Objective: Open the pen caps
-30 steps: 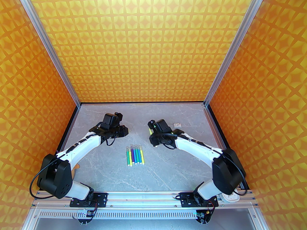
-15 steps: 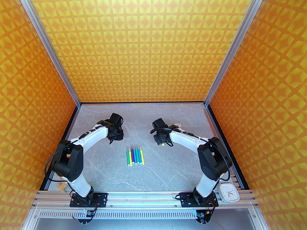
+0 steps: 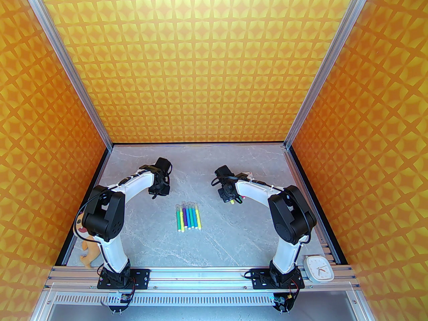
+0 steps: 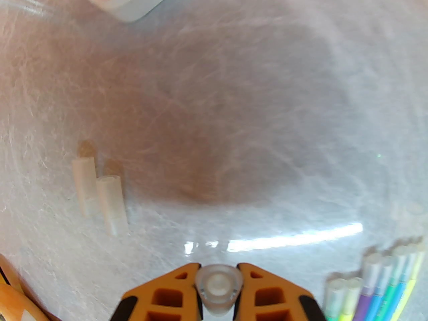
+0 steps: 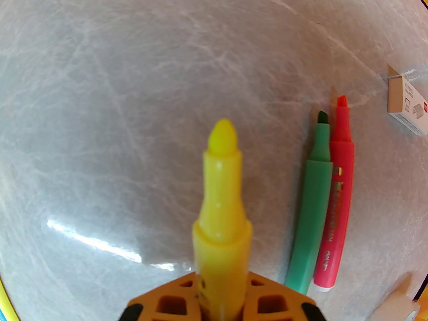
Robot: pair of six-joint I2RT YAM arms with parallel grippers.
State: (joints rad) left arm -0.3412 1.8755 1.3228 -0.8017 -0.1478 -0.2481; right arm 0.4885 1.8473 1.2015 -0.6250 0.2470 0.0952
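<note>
Several capped pens [image 3: 189, 216] lie side by side at the table's middle, seen again in the left wrist view as pens [image 4: 378, 289] at the lower right. My left gripper [image 3: 159, 189] hangs left of them; that left gripper [image 4: 218, 273] is shut on a translucent pen cap [image 4: 218, 284]. Two loose caps [image 4: 110, 199] lie together on the table to its left. My right gripper [image 3: 230, 197], right of the row, is shut on an uncapped yellow pen [image 5: 222, 212], seen between the right gripper [image 5: 222, 279] fingers. Uncapped green pen [image 5: 312, 206] and pink pen [image 5: 336, 209] lie beside it.
A small cardboard box [image 3: 246, 173] sits behind the right gripper, the same box [image 5: 408, 105] at the right wrist view's edge. A white clock [image 3: 318, 269] rests at the near right corner and an orange toy [image 3: 87, 246] at the near left.
Both arms have folded back, elbows raised, and their wrists have turned down over the table. The right gripper has carried the yellow pen a little to the right. Both grips are unchanged.
</note>
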